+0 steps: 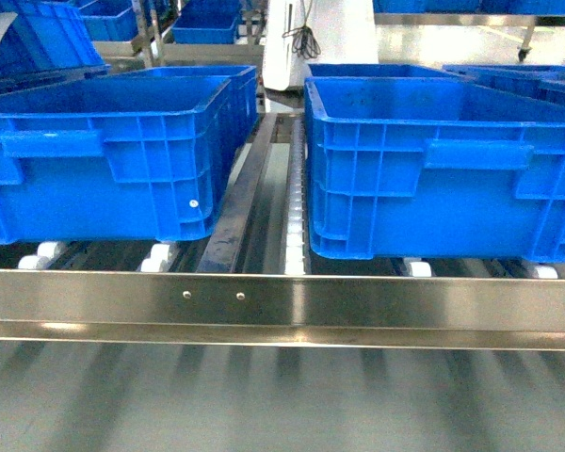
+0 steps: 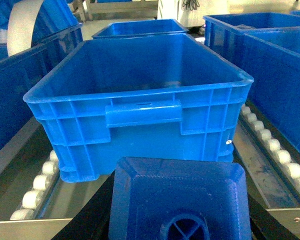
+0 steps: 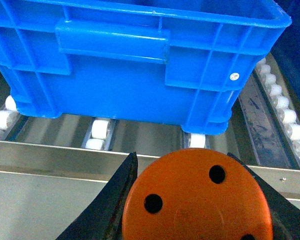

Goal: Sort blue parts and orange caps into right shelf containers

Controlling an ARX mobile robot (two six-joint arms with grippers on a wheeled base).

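In the left wrist view a blue part with a round hole in its top fills the bottom of the picture. My left gripper is shut on it, its dark fingers showing at either side. It hovers in front of a blue container on the shelf. In the right wrist view my right gripper is shut on an orange cap with small holes in its top. The cap is held over the shelf's steel front rail, just before another blue container. Neither gripper shows in the head view.
Two big blue containers stand side by side on the shelf behind its front rail. A lane of white rollers and a dark divider rail run between them. More blue crates stand behind.
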